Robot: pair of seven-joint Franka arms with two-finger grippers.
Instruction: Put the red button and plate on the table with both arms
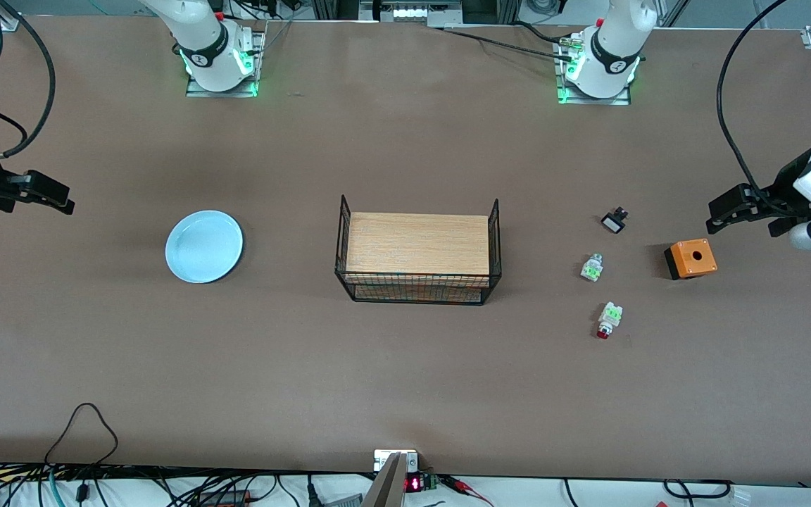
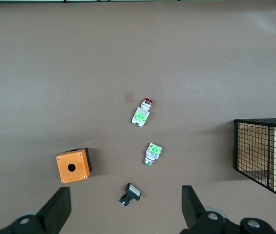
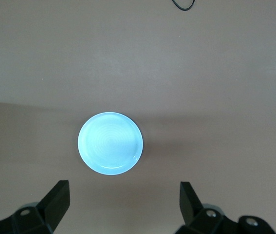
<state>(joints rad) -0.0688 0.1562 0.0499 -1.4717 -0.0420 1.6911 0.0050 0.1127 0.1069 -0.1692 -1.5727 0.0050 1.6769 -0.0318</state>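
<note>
The light-blue plate (image 1: 204, 246) (image 3: 110, 143) lies flat on the brown table (image 1: 405, 366) toward the right arm's end. My right gripper (image 1: 62, 203) (image 3: 123, 207) hangs open and empty above the table beside the plate. The red button (image 1: 608, 320) (image 2: 141, 113), with its red cap and green block, lies on the table toward the left arm's end. My left gripper (image 1: 717, 218) (image 2: 125, 212) hovers open and empty above the table near the orange box, well apart from the red button.
A black wire basket with a wooden board inside stands mid-table. Near the red button lie a green-and-white part (image 1: 592, 267) (image 2: 152, 153), a small black part (image 1: 614, 222) (image 2: 129, 193) and an orange box with a hole (image 1: 690, 258) (image 2: 73, 165).
</note>
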